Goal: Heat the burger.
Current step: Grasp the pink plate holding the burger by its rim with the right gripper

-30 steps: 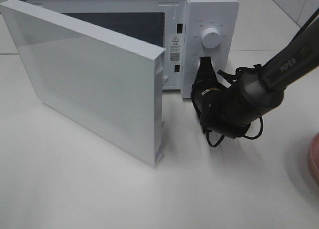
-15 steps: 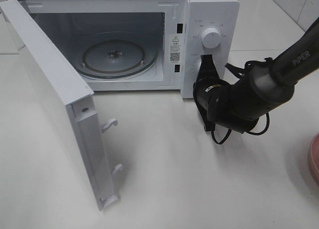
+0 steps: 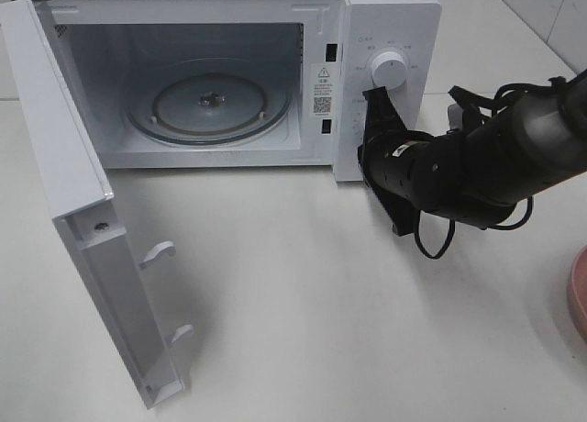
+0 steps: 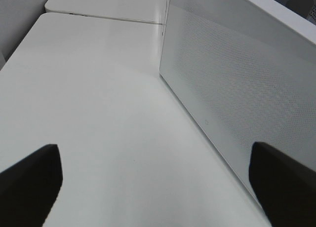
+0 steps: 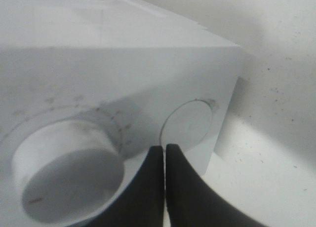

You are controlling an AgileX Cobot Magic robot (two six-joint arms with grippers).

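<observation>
Exterior high | microwave door (image 3: 55, 165) stands open on left | right gripper (image 3: 372, 95) pinched together just beside knob (image 3: 389, 71) | left gripper (image 4: 158, 185) spread wide apart

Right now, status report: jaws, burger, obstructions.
Right gripper jaws shut at microwave button. Left gripper jaws open, over table. Burger not in view. Door open, turntable bare.

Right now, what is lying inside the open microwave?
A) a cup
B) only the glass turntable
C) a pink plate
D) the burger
B: in the high view the door stands open and the microwave holds nothing but its glass turntable.
</observation>
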